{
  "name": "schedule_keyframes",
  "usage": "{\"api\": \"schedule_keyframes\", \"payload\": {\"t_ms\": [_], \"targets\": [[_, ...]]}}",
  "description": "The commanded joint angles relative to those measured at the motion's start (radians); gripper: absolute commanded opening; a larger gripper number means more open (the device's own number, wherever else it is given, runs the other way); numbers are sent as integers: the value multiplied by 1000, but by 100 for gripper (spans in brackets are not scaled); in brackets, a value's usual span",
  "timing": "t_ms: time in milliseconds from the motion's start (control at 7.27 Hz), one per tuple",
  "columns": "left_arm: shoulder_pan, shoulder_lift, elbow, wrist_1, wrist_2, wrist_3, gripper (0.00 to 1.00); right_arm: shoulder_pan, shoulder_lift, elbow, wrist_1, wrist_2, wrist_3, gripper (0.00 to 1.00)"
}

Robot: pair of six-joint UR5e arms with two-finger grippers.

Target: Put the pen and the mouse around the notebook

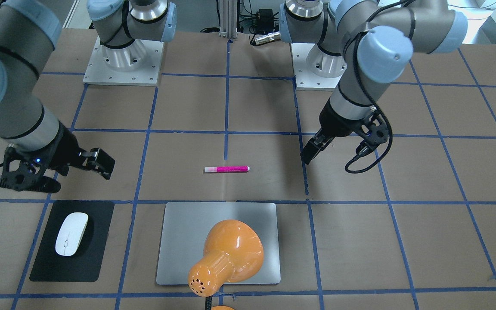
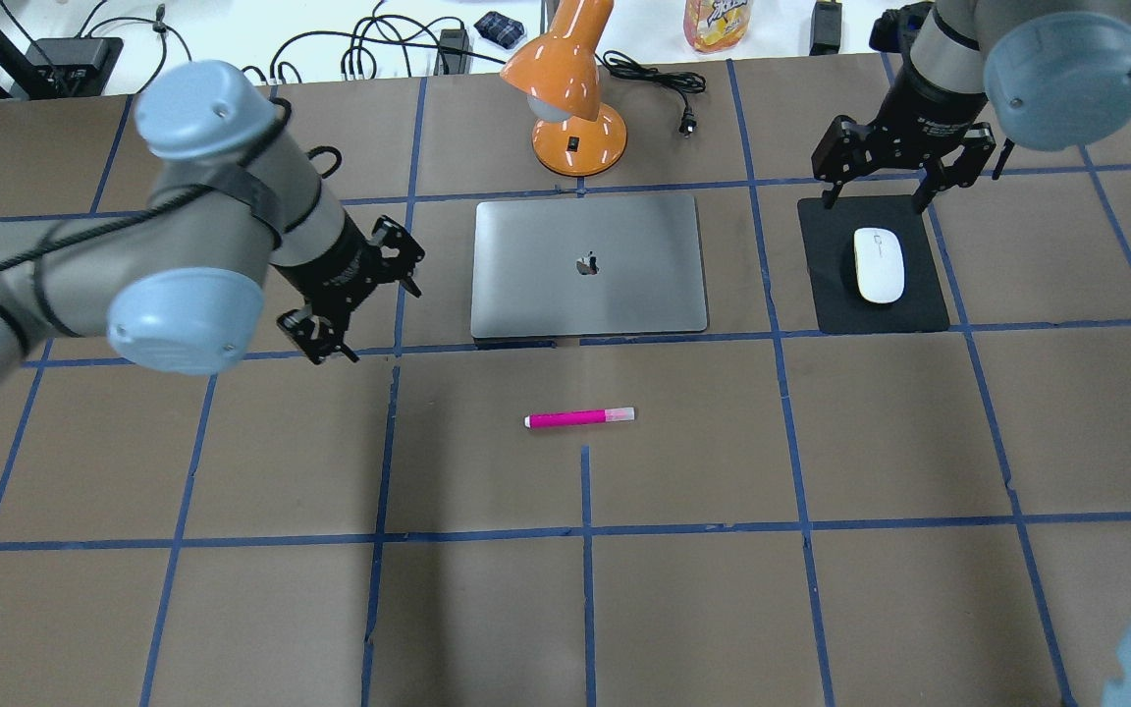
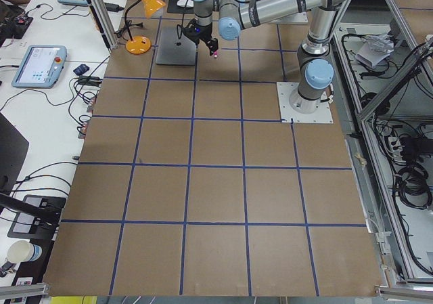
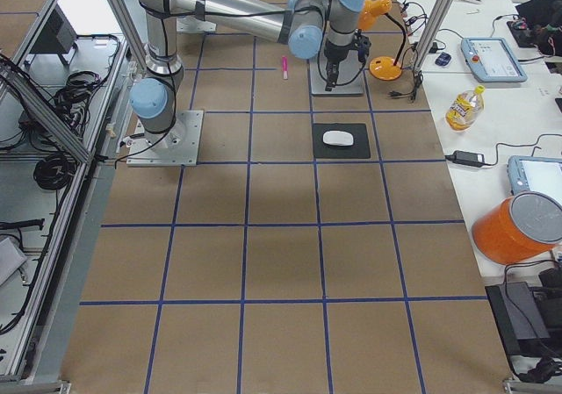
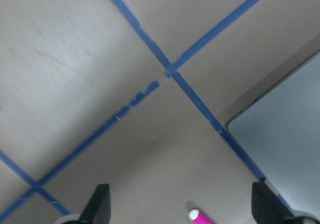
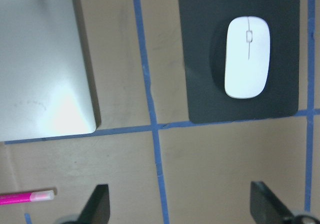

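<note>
Pen [image 2: 580,418] lies flat on the brown table [image 2: 232,609], which is gridded with blue tape. In the overhead view its long axis runs from 9 to 3 o'clock, with the shorter white end toward 3. It sits at 6 o'clock of the notebook [image 2: 588,265], apart from it, with 1 tape line between them. Nothing touches the pen.

The notebook is closed and flat, silver-grey, with its logo facing up. An orange desk lamp [image 2: 570,79] stands at its 12 o'clock, just beyond the far edge.

The mouse [image 2: 879,265] is at 3 o'clock of the notebook, well apart from it. It rests roughly centred on a black pad [image 2: 919,309], and it is the only item the pad carries.

The left gripper [image 2: 374,324] hangs above the table at about 9 o'clock of the notebook, just beside its left edge. Its jaws are spread wide and hold nothing. Its wrist camera shows bare table between the 2 fingers, with one end of the pen at the lower edge and a corner of the notebook at the right.

The right gripper [image 2: 875,203] hangs over the far edge of the pad, at 12 o'clock of the mouse. Its jaws are spread wide and empty. Its wrist camera looks down on the mouse, the pad and one side of the notebook.
</note>
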State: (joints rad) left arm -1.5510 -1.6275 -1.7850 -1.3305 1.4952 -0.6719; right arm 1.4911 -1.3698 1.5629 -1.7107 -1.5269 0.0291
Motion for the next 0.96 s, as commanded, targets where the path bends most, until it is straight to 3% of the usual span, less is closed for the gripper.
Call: {"api": "schedule_keyframes", "payload": {"t_ms": [0, 275, 550, 825], "targets": [[34, 54, 163, -229, 94, 435, 100, 38, -139, 51, 92, -16, 38, 100], [16, 45, 191, -242, 66, 564, 100, 53, -228, 112, 92, -18, 69, 100], [14, 38, 241, -289, 66, 656, 100, 64, -223, 62, 178, -67, 71, 100], [26, 6, 298, -297, 65, 683, 100, 64, -224, 62, 169, -55, 69, 100]]}}
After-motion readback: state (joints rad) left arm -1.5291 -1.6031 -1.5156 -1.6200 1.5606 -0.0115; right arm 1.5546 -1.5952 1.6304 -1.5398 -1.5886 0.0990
